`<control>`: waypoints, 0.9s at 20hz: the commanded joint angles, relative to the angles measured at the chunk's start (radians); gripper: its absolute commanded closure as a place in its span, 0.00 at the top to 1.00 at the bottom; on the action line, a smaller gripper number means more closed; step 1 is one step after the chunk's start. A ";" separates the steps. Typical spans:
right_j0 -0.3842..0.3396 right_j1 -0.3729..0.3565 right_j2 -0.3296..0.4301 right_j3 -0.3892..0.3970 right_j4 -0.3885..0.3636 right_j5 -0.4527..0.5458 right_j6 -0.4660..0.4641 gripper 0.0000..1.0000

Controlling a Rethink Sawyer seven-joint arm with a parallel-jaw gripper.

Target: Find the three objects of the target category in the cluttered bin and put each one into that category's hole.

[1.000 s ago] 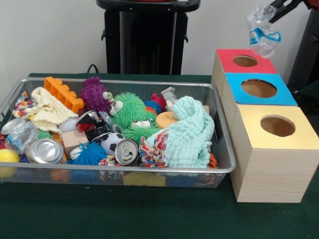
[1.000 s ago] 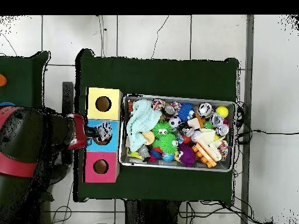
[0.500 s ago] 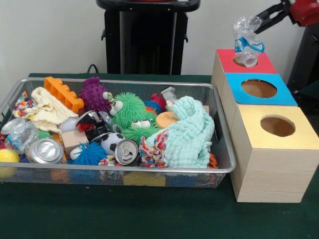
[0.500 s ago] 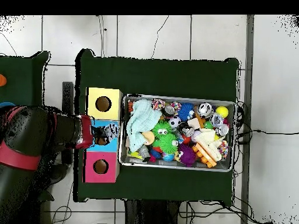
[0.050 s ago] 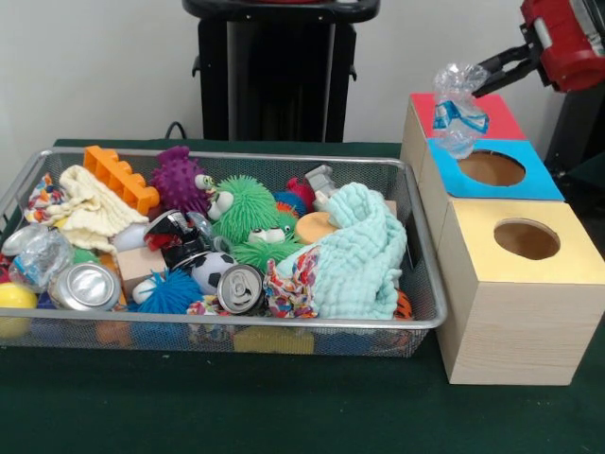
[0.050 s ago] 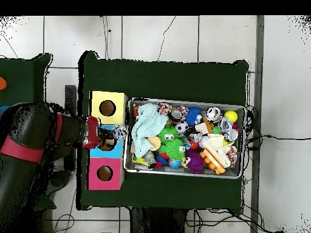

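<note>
My gripper (image 5: pixel 482 78) comes in from the upper right and is shut on a crumpled clear plastic bottle (image 5: pixel 457 109) with a blue label. The bottle hangs over the blue box's bin-side edge, hiding the red box's hole. From overhead, the gripper (image 6: pixel 107 139) reaches over the blue box (image 6: pixel 97 151) and the bottle (image 6: pixel 119 131) sits at that box's edge nearest the wire bin (image 6: pixel 182 102). Two silver cans (image 5: pixel 241 287) (image 5: pixel 85 284) and another crumpled plastic bottle (image 5: pixel 38 253) lie in the bin.
The wire mesh bin (image 5: pixel 236 326) is crowded with spiky toys, balls, an orange brick, a cream cloth and a mint cloth (image 5: pixel 354 255). A yellow box (image 5: pixel 473 227) with a round hole stands nearest the camera. The table is covered in dark green cloth.
The gripper has carried the bottle down and slightly toward the bin, still over the blue box. The bin's contents have not moved.
</note>
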 commanded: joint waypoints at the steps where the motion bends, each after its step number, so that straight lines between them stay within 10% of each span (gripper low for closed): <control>1: -0.077 0.051 0.015 -0.151 0.063 0.158 0.330 0.00; 18: -0.122 0.040 0.011 -0.302 0.155 0.293 0.419 0.00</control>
